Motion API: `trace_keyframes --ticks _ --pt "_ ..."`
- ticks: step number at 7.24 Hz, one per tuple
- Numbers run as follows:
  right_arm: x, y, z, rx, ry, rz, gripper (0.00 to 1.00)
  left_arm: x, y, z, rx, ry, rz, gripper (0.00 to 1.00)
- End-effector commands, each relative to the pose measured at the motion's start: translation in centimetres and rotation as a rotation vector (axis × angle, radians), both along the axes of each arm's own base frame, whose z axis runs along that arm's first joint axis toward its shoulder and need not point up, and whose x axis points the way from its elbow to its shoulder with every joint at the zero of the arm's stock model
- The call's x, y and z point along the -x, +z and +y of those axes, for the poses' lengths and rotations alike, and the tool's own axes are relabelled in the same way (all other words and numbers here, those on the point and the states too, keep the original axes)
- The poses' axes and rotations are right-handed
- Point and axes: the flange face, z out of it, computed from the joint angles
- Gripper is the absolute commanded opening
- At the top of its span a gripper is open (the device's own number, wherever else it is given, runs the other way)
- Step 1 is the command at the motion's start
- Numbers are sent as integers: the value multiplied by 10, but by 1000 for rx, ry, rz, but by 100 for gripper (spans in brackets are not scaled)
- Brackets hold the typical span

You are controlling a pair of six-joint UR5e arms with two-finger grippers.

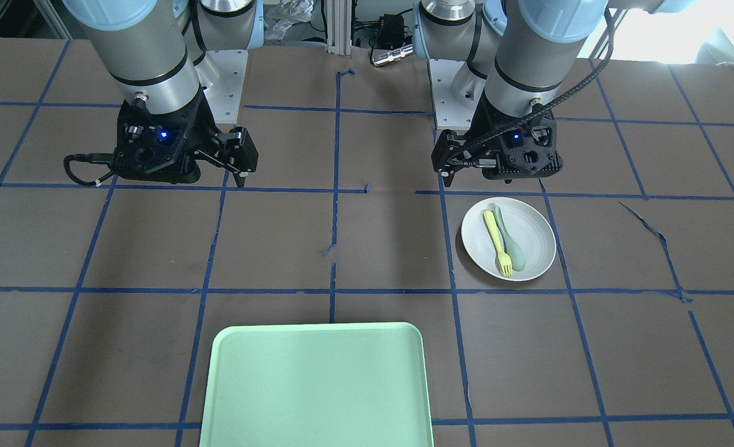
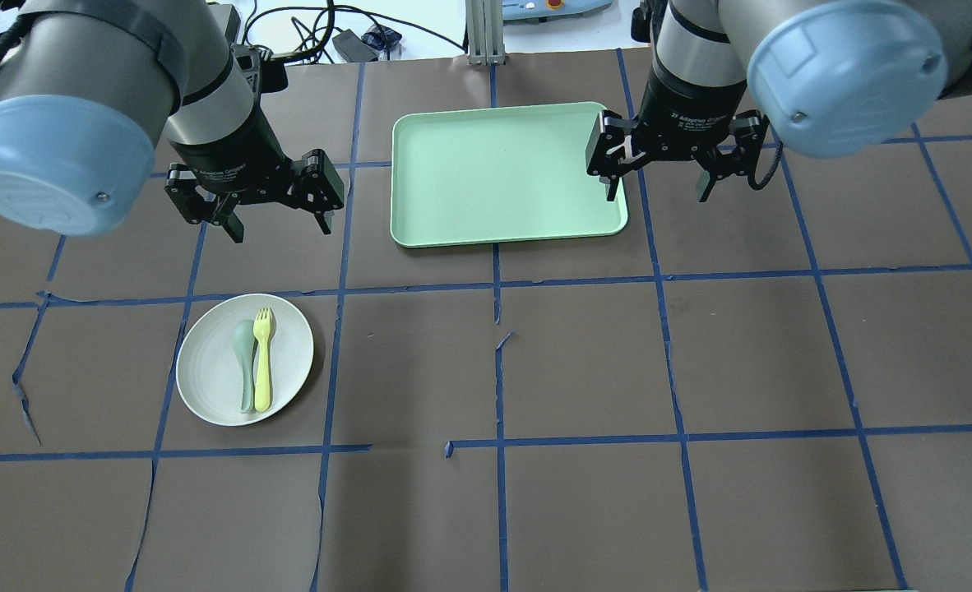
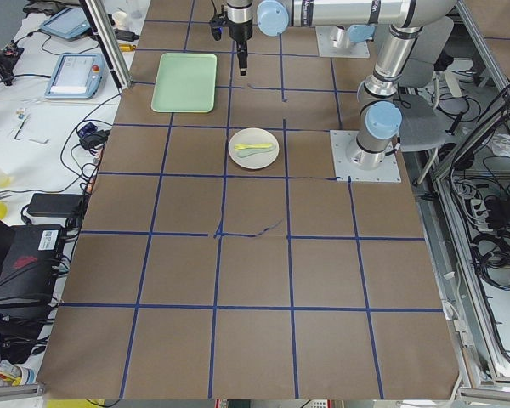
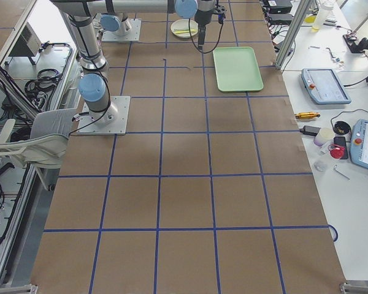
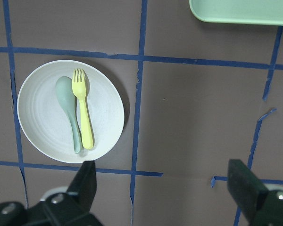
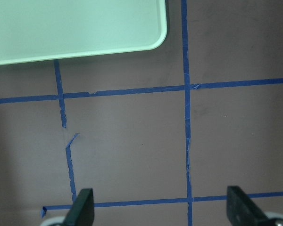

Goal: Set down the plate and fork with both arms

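**Current step: approach, before any grasp.** Neither task item is held yet.

1. Check the left hand (image 2: 279, 215). Its fingers are spread wide with nothing between them, and it hangs above the table (image 2: 617, 370) just beyond the plate (image 2: 206, 366).
2. Check the right hand (image 2: 658, 191). It is also spread and empty. It hangs over bare table by the near right corner of the mint-green tray (image 2: 502, 173), well apart from the plate.
3. Locate the task items. The plate lies flat on the table on the robot's left side. The yellow fork (image 2: 263, 362) lies inside it with its tines pointing toward the tray. A grey-green spoon (image 2: 245, 362) lies beside the fork, touching it or nearly so.

**Next move, as judged from this layout.** The tray is the likely destination.

- Bring the left hand down on the plate's rim, which needs a thin edge pinch on the side clear of the cutlery.
- The fork needs a narrow grip across its handle, and the spoon must not be caught with it. The right hand has to cross toward the plate to reach it.
- Keep the plate level when you lift it, or the loose cutlery may slide.
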Motion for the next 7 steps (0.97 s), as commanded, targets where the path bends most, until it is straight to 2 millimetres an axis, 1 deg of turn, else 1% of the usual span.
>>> trace_keyframes --ticks 1,2,4,5,6,7 --pt "0 0 -1 2 0 0 100 1 -3 -1 -7 0 0 100" --pt "0 1 -1 6 -2 1 100 0 -2 -1 -4 0 -2 100" --pt "2 0 -1 5 2 16 100 1 -10 -3 -19 0 -1 100" --pt "0 -1 -1 1 0 1 100 1 -11 -3 -19 0 -3 100" --pt "1 -8 -4 -14 13 17 100 2 -9 -2 -17 0 5 100" --pt "0 -11 -6 -15 12 9 100 1 -10 -5 -12 -8 -2 100"
